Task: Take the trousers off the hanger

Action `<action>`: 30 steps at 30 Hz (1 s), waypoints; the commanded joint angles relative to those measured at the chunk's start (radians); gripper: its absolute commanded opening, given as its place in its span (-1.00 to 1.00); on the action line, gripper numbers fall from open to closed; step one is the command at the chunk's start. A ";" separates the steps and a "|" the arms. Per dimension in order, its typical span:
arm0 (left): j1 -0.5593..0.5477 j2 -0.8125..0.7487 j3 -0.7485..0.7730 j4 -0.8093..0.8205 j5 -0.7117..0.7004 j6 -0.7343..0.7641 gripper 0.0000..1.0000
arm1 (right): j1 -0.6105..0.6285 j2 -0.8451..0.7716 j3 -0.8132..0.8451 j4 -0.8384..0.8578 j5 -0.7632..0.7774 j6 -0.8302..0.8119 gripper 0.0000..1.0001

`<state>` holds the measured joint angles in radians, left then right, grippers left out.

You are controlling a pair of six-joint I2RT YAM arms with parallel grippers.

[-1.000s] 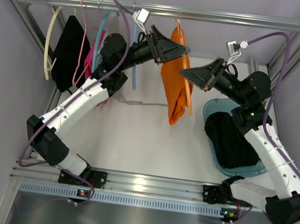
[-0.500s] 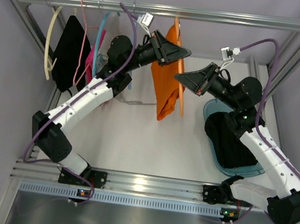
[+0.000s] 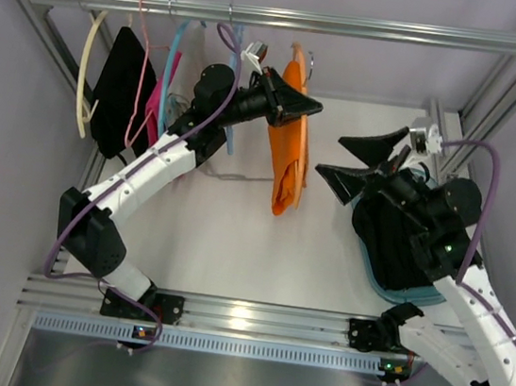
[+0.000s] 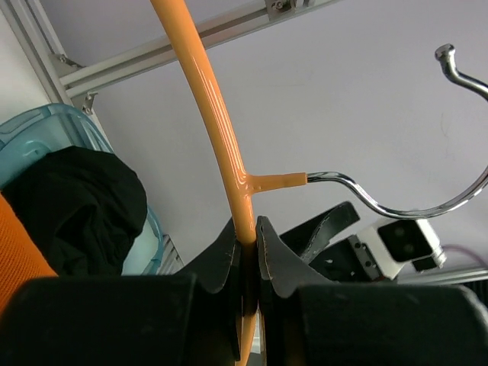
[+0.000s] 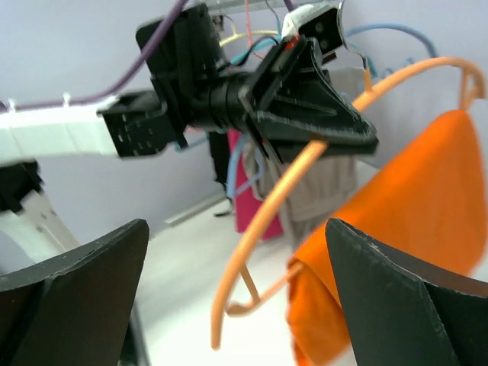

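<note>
The white desk (image 3: pixel 224 236) sits under a long metal rail (image 3: pixel 356 23). Black trousers (image 3: pixel 395 240) lie in a blue tub (image 3: pixel 416 295) below the right arm. The orange trousers (image 3: pixel 287 164) hang on an orange hanger (image 4: pixel 216 114), just under the left hand (image 3: pixel 309 107). That hand is squeezed tight on the hanger's thin bar, not on the cloth. The right hand (image 3: pixel 329 157) is spread wide and holds nothing. The orange trousers are just beside it, not touching.
</note>
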<state>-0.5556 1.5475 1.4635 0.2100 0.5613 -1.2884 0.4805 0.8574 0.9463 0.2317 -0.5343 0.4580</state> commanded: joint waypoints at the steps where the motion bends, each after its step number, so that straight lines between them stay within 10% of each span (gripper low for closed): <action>1: 0.013 -0.049 0.054 0.224 0.023 -0.017 -1.00 | -0.010 -0.087 -0.087 -0.094 0.075 -0.290 0.99; 11: 0.011 -0.009 0.121 0.230 0.086 -0.092 -1.00 | -0.003 -0.157 -0.348 0.099 0.168 -0.484 0.99; 30: 0.010 0.003 0.189 0.259 0.167 -0.071 -1.00 | 0.156 0.117 -0.320 0.419 0.392 -0.596 0.93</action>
<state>-0.5461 1.6024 1.5539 0.2260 0.7151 -1.3968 0.6209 0.9722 0.5762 0.5430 -0.1905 -0.0875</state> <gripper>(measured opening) 0.115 0.974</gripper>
